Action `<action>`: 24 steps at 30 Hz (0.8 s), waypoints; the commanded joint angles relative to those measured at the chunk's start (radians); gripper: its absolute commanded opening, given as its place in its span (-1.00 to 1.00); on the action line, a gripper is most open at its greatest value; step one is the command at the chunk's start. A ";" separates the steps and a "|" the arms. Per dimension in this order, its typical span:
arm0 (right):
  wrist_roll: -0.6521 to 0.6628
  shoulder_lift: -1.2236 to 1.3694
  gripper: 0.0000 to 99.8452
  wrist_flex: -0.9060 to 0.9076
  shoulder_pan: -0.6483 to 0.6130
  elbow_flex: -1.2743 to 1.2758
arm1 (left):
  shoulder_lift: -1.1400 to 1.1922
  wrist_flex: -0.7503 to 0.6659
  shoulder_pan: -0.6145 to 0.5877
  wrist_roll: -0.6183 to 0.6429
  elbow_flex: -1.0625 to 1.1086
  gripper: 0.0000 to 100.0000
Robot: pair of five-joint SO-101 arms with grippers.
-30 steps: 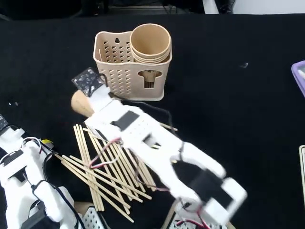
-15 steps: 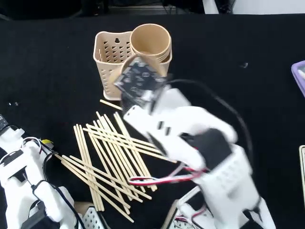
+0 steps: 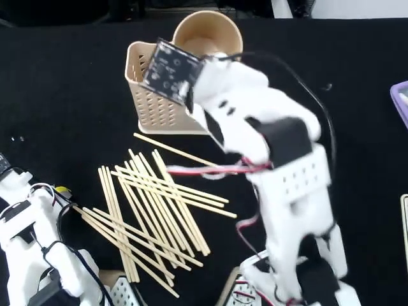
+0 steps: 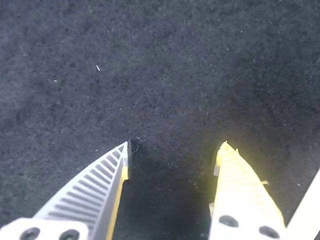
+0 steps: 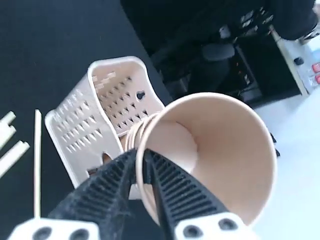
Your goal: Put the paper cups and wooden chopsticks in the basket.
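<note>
My right gripper is shut on the rim of a tan paper cup, one finger inside and one outside. In the high view that cup hangs tilted over the right side of the beige perforated basket. Rims of other stacked cups show in the basket just below it. Several wooden chopsticks lie scattered on the black table in front of the basket. My left gripper is open over bare black cloth, holding nothing; its arm sits at the near left corner.
The right arm stretches from the near edge up across the table's middle. A single chopstick lies apart, close to the basket's front. A purple object sits at the right edge. Bare cloth lies right of the basket.
The right arm swung up from beside the chopsticks, carrying the cup to above the basket's stacked cups. The left arm stayed still.
</note>
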 commanded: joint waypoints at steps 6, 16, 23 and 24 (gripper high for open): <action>0.031 0.097 -0.98 0.100 0.043 -0.180 | -0.011 -0.014 0.010 -0.008 -0.013 -0.44; 0.055 0.136 -0.98 0.089 0.040 -0.341 | -0.011 -0.014 0.008 -0.009 -0.013 -0.44; 0.051 0.262 -0.98 0.091 0.046 -0.346 | -0.011 -0.014 0.008 -0.009 -0.013 -0.44; 0.051 0.280 -0.98 0.091 0.044 -0.344 | -0.011 -0.014 0.008 -0.009 -0.013 -0.44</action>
